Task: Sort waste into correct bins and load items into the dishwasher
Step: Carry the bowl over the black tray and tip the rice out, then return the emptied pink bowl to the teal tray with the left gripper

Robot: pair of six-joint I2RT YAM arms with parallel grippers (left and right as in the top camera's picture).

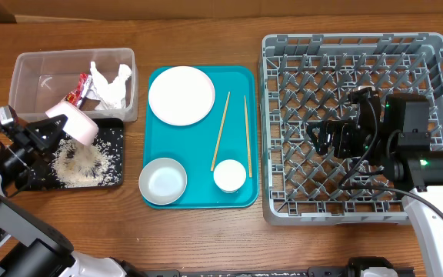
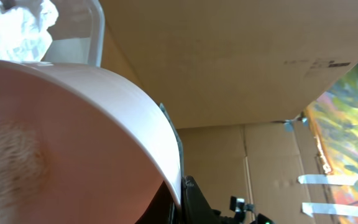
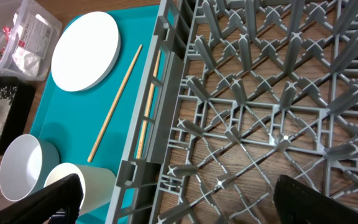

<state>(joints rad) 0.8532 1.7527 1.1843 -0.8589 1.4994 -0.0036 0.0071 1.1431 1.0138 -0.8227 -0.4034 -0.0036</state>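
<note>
My left gripper (image 1: 54,128) is shut on the rim of a light pink bowl (image 1: 74,121), tipped over the black tray (image 1: 111,178); rice scraps (image 1: 83,163) fall in a heap there. In the left wrist view the bowl (image 2: 86,124) fills the lower left of the frame. The clear tub (image 1: 29,77) holds crumpled napkins (image 1: 111,86) and a red wrapper (image 1: 79,88). On the teal tray (image 1: 241,77) lie a white plate (image 1: 181,95), two chopsticks (image 1: 221,131), a grey bowl (image 1: 162,181) and a white cup (image 1: 230,175). My right gripper (image 1: 323,137) is open and empty above the grey dish rack (image 1: 279,115).
The right wrist view shows the rack's pegs (image 3: 272,106), its left wall, the plate (image 3: 84,51), chopsticks (image 3: 115,102), cup (image 3: 89,185) and grey bowl (image 3: 20,174). The wooden table (image 1: 206,238) runs along the front.
</note>
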